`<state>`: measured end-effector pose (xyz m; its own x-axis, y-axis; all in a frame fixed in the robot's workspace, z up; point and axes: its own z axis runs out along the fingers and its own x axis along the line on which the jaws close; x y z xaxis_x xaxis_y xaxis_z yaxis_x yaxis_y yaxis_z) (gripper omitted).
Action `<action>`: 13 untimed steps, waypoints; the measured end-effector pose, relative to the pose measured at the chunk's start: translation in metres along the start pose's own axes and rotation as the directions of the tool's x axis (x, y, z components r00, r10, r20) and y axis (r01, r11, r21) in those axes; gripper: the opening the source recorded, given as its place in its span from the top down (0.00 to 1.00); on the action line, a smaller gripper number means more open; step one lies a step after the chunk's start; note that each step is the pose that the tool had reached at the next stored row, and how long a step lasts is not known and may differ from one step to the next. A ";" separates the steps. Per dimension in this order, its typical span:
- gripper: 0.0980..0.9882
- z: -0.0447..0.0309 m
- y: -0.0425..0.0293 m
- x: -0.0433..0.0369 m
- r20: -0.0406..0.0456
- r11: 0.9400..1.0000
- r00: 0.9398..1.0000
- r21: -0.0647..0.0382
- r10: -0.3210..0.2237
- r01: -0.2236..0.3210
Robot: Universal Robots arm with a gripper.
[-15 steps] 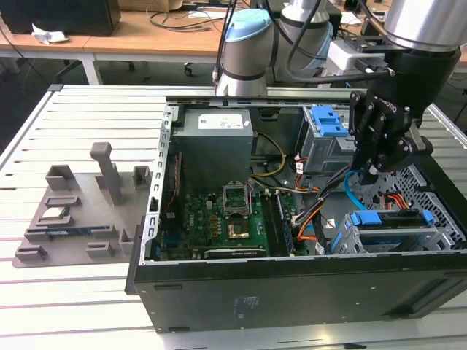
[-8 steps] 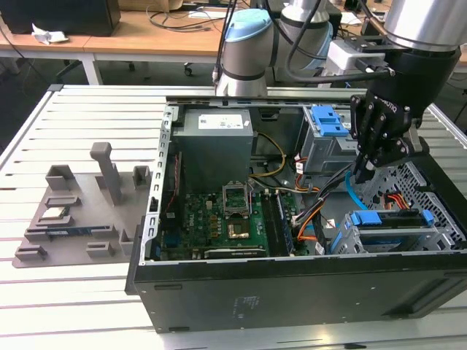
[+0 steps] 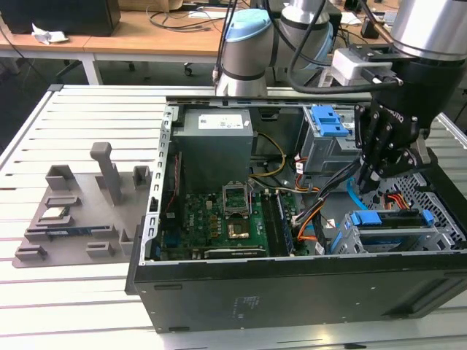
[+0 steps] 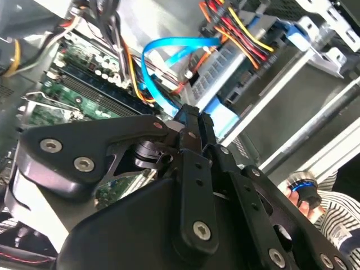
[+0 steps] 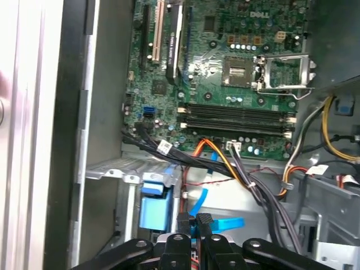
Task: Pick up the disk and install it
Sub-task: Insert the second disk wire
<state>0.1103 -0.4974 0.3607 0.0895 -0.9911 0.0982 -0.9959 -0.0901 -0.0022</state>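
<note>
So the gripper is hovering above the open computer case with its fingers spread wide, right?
Not quite. The gripper does hover above the open case, but its fingers are pressed together, not spread; both wrist views show this.

A robotics lab: an opened computer case (image 3: 292,284) on a slotted aluminium table (image 3: 80,306), cable-strewn wooden desks (image 3: 146,33) behind.

In the exterior view the disk (image 3: 384,219) sits low at the right of the frame, its label hidden inside the metal cage (image 3: 438,237). The tool (image 3: 384,169) above it covers part of the cabling. In the first wrist view the tool (image 5: 195,220) is cut off by the bottom edge.
</note>
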 end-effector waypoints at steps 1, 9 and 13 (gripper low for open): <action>0.93 0.0005 0.0001 0.0025 0.000 1.000 1.000 0.000 0.000 0.000; 0.93 0.0113 -0.0219 0.0255 0.000 1.000 1.000 0.000 0.000 0.000; 0.93 0.0145 -0.0377 0.0281 0.000 1.000 1.000 -0.001 0.000 0.000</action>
<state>0.1505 -0.5233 0.3492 0.0892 -0.9912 0.0982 -0.9960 -0.0898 -0.0009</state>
